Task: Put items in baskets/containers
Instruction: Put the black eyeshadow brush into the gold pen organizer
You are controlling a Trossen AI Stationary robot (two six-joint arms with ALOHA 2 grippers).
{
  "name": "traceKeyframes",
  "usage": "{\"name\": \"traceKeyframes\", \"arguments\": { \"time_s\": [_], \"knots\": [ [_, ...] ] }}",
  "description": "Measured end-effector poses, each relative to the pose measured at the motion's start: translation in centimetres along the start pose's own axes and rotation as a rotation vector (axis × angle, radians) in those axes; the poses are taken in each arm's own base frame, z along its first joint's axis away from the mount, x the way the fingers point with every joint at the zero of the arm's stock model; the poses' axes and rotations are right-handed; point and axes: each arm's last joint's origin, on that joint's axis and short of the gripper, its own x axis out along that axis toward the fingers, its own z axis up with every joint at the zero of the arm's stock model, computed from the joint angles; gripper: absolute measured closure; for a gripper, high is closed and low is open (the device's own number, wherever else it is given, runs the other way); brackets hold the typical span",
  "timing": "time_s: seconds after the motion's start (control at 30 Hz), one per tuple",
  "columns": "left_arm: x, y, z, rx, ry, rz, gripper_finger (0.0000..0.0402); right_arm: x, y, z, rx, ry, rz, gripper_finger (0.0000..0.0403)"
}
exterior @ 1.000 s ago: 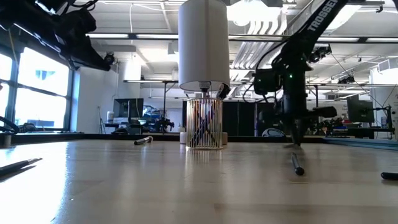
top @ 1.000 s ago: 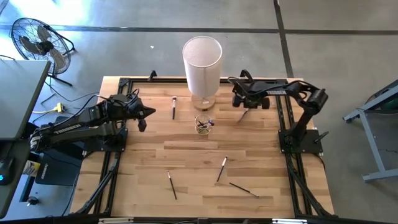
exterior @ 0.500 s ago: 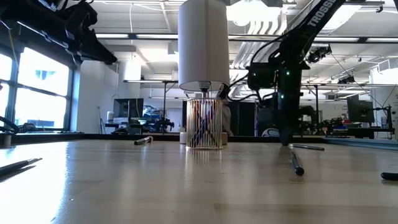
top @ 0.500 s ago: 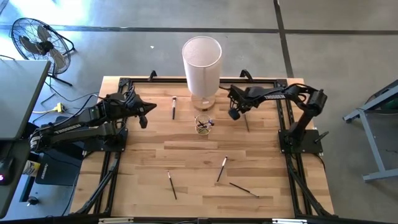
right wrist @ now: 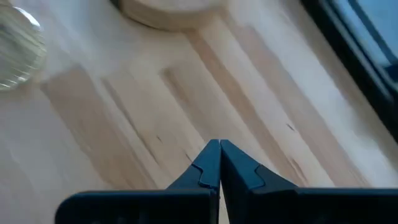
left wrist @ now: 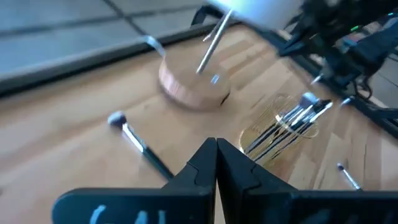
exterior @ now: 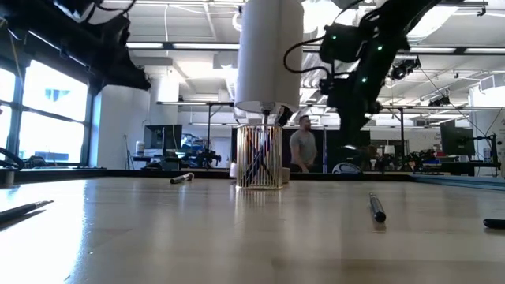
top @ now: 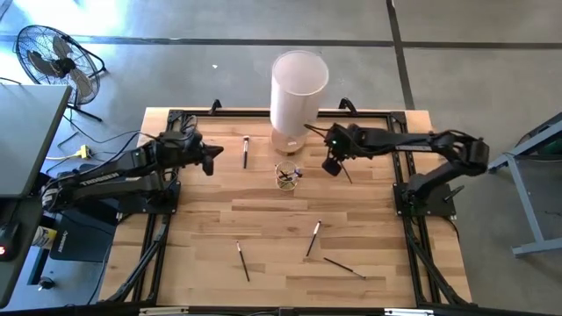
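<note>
The gold wire cup (top: 286,175) stands at the table's far middle with several brushes upright in it; it also shows in the low view (exterior: 259,156) and the left wrist view (left wrist: 283,127). Loose brushes lie at the far left (top: 246,151), the near left (top: 242,261), the near middle (top: 313,238) and the near right (top: 344,267). One more brush (top: 346,174) is held in my right gripper (top: 332,165), which is shut and raised right of the cup. My left gripper (top: 213,158) is shut and empty, left of the far-left brush.
A tall white cylinder (top: 299,88) stands on a thin rod over a round wooden base (left wrist: 193,87) just behind the cup. A black frame (top: 404,175) runs along the table's edges. Bare wood lies between the cup and the near brushes.
My right gripper has risen off the table and gone toward the table's left, closer to the cup. The brush was already in it half a second ago. My left gripper has edged toward the table's right. The white cylinder's top has shifted toward the right.
</note>
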Motion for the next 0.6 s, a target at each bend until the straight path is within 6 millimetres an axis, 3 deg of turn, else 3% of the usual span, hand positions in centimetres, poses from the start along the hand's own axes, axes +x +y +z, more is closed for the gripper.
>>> {"name": "traceKeyframes", "arguments": {
  "time_s": [0.17,0.4,0.5,0.6],
  "knots": [
    [1.2,-0.1,-0.4,-0.096,0.082,-0.02,0.0401,-1.9,-0.7,-2.1,0.045,0.009,-0.012,0.0403],
    [2.9,-1.5,-0.6,-0.121,0.107,-0.087,0.0401,-3.9,-0.9,-7.1,0.112,-0.066,0.076,0.0403],
    [3.5,-2.3,-0.9,-0.1,0.097,-0.091,0.0401,-4.4,-0.2,-8.4,0.146,-0.217,0.229,0.0403],
    [3.9,-3.0,-1.3,-0.081,0.109,-0.092,0.0401,-4.9,0.9,-8.5,0.131,-0.486,0.399,0.0403]
  ]
}}
